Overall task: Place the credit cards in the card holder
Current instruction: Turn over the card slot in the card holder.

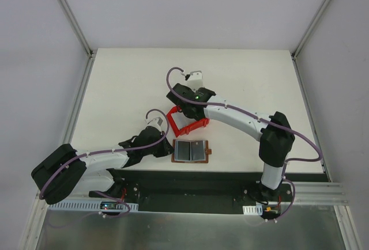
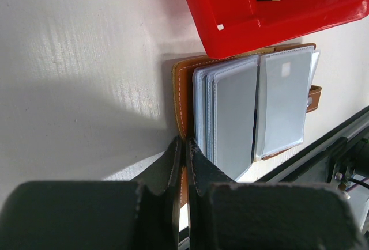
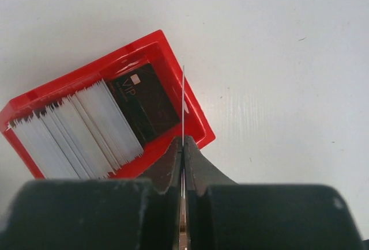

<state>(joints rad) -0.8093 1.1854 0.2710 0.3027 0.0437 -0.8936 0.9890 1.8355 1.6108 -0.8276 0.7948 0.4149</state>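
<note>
Brown card holder (image 1: 191, 151) (open, flat)

Legend: a white matte counter (image 1: 242, 77) is shown from above, enclosed on three sides by plain pale grey panels (image 1: 34, 60) held in slim aluminium struts (image 1: 69, 14). Along its near edge a black mounting plate (image 1: 196, 189) and an aluminium rail (image 1: 323, 192) are seen, with a brushed metal sheet (image 1: 190, 233) nearer still. Diffuse light is cast evenly, and only soft shadows are left.
</note>
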